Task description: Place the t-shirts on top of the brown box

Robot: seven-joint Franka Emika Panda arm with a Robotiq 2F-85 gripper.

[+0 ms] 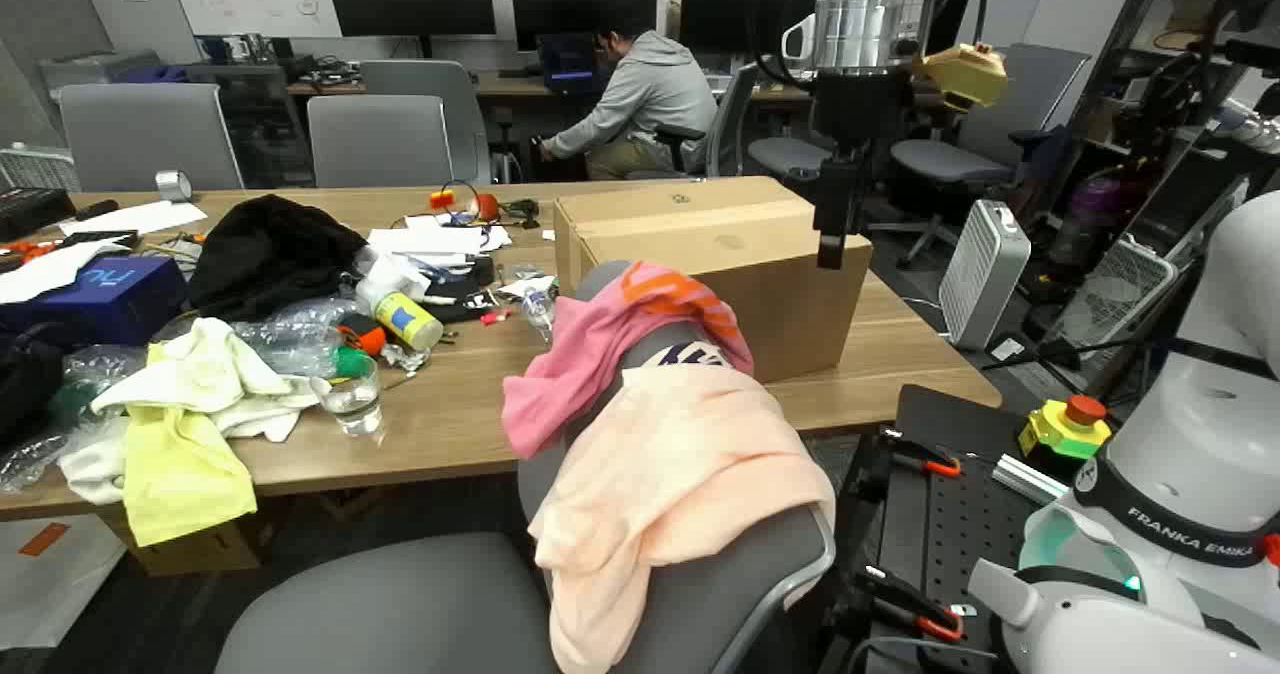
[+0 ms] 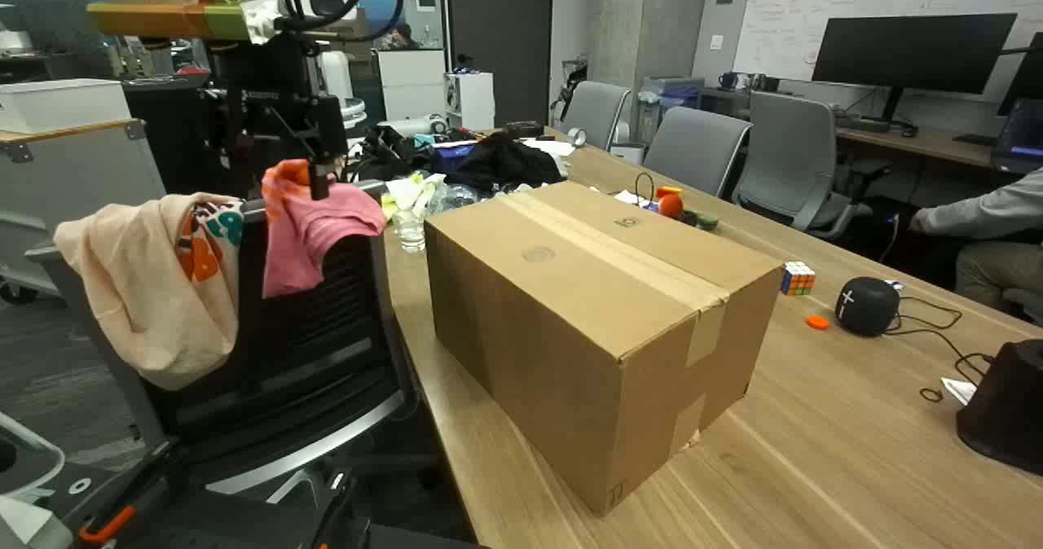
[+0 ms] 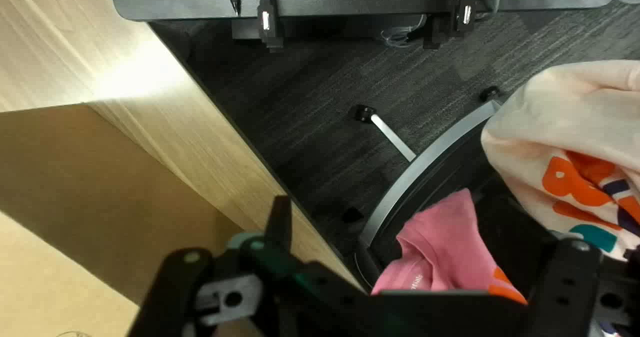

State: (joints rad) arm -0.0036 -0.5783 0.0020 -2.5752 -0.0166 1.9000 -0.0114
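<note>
A pink t-shirt with orange print (image 1: 590, 344) hangs over the chair's backrest; it also shows in an exterior view (image 2: 314, 243) and the wrist view (image 3: 445, 242). A peach t-shirt with a coloured print (image 1: 680, 464) hangs beside it, also seen in an exterior view (image 2: 163, 288) and the wrist view (image 3: 575, 122). The closed brown box (image 1: 790, 324) stands on the table with a bare top (image 2: 562, 239); its side shows in the wrist view (image 3: 100, 177). My gripper (image 2: 279, 184) is open and empty, above the shirts' level and apart from them, near the box's side (image 1: 835, 239).
The grey chair (image 1: 400, 604) stands against the wooden table (image 1: 450, 444). White and yellow cloths (image 1: 190, 454), a glass (image 1: 355, 404), a black cloth (image 1: 275, 254) and clutter lie on the table. A speaker (image 2: 868, 306) and cube (image 2: 798, 278) lie beyond the box.
</note>
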